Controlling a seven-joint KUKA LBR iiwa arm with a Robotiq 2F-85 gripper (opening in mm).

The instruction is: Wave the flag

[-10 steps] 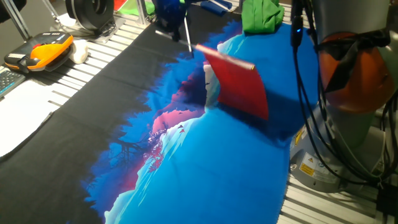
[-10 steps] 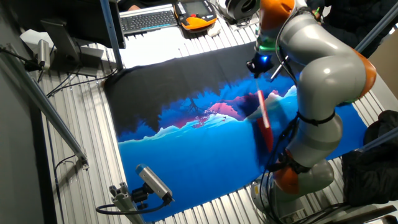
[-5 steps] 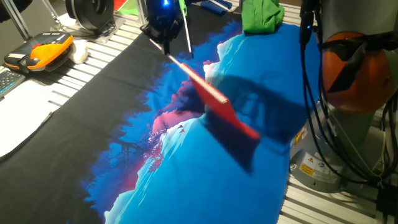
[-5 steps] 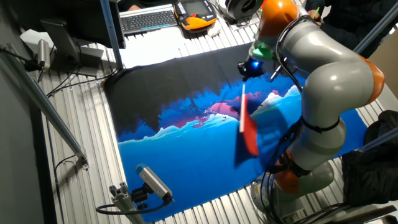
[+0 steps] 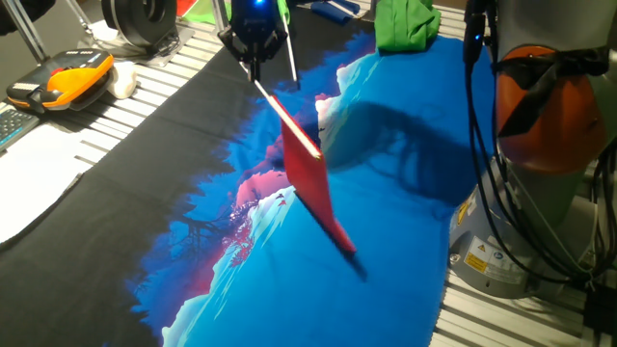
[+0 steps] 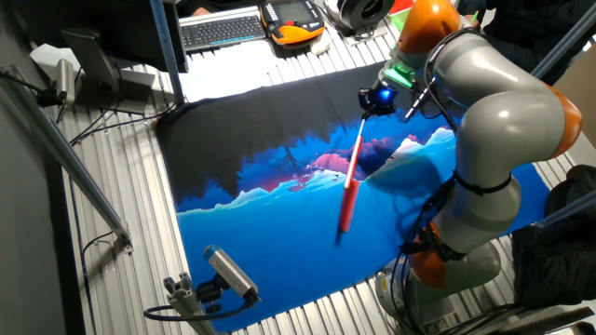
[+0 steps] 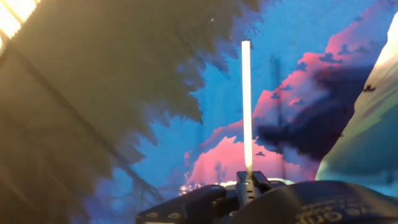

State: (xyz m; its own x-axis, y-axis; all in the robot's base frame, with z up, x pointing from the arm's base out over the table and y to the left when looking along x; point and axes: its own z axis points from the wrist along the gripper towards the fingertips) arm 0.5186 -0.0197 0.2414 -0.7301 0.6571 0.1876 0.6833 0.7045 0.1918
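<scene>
We see the gripper (image 5: 254, 60) closed on the thin white stick of the flag (image 5: 310, 173), holding it in the air above the large blue, black and pink printed cloth (image 5: 289, 280) that covers most of the slatted table (image 5: 145, 92). In one fixed view the stick slants down from the fingers toward the near side, and the red cloth hangs from its lower stretch, clear of the printed cloth, with a dark shadow lying on the blue area just beside it. In the other fixed view the flag (image 6: 350, 186) shows almost edge-on as a narrow red strip below the gripper (image 6: 376, 100), whose blue light glows at the wrist of the grey and orange arm (image 6: 494, 102). In the hand view we see the stick (image 7: 247, 106) rising straight from between the dark fingers (image 7: 214, 196), which are pressed against its base; the red cloth is out of that frame. A green cloth bundle (image 5: 405, 23) sits at the far edge of the printed cloth, well apart from the flag, and an orange and black handheld unit (image 5: 60, 81) lies on the table to the side, near a keyboard (image 6: 222, 30).
</scene>
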